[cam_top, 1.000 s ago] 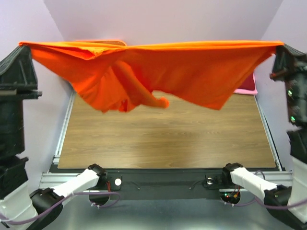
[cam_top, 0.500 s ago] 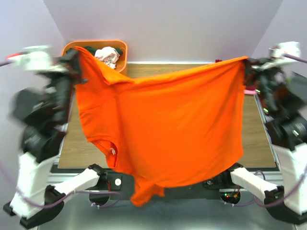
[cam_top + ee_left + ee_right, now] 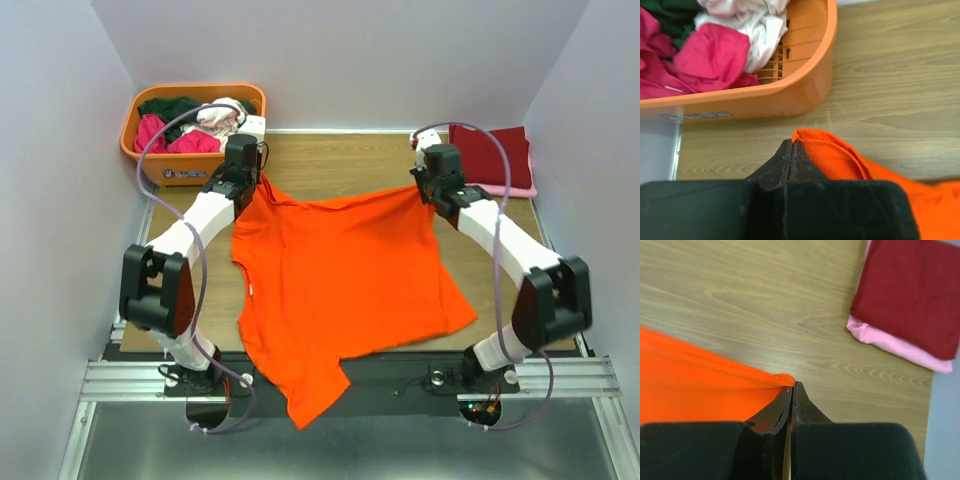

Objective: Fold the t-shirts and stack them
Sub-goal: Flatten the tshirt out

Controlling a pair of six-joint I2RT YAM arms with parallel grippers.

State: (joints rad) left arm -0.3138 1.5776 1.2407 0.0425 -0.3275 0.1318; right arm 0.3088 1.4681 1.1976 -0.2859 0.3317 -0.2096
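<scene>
The bright orange t-shirt [image 3: 340, 290] lies spread over the table, its near end hanging over the front edge. My left gripper [image 3: 256, 183] is shut on its far left corner [image 3: 830, 152]. My right gripper [image 3: 424, 186] is shut on its far right corner [image 3: 700, 385]. A folded dark red shirt [image 3: 495, 155] lies on a pink one [image 3: 892, 344] at the far right. Magenta [image 3: 710, 55], dark green [image 3: 170, 106] and whitish-pink [image 3: 757, 20] shirts lie in the tub.
The orange plastic tub [image 3: 165, 165] stands at the far left corner, close to my left gripper; its wall shows in the left wrist view [image 3: 790, 95]. Bare wood table [image 3: 340, 165] lies between the two grippers and the back wall.
Both arms have swung down and forward from high up. The orange shirt, first stretched in the air, now lies on the table with its far corners still gripped.
</scene>
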